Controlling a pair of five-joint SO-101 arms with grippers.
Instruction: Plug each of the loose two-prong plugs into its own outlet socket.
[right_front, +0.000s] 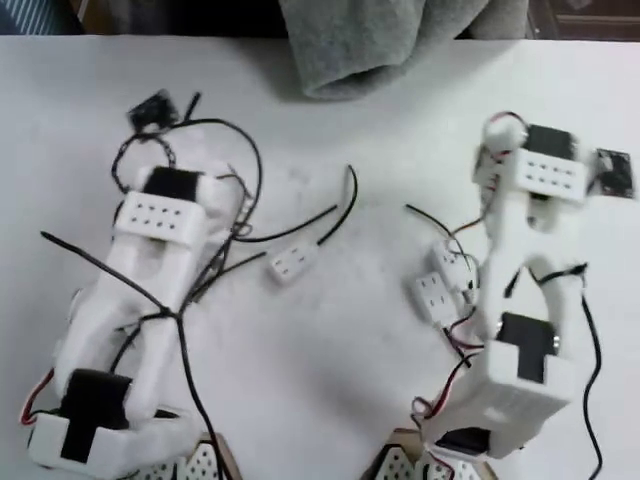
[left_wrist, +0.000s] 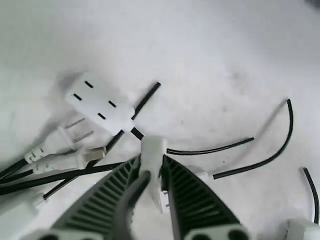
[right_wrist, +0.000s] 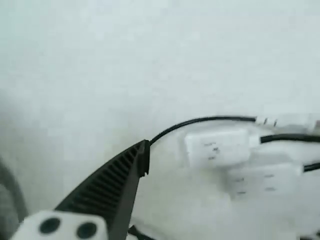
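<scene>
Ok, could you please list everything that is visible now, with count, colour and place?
outlet sockets: four it seems, white; one beside the loose plug, one in the middle, two beside the right arm.
loose plug: one clear, white, bare prongs, on the table.
cords: several, black, across the table.
cloth: one, grey, far table edge.
table: one, white.
arms: two, white; left arm and right arm side by side.
left gripper: one, dark, shut on a white piece, probably a plug.

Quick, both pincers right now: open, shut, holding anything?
Left pincer: closed, holding a white connector with a black cord.
Right pincer: open, holding nothing.
</scene>
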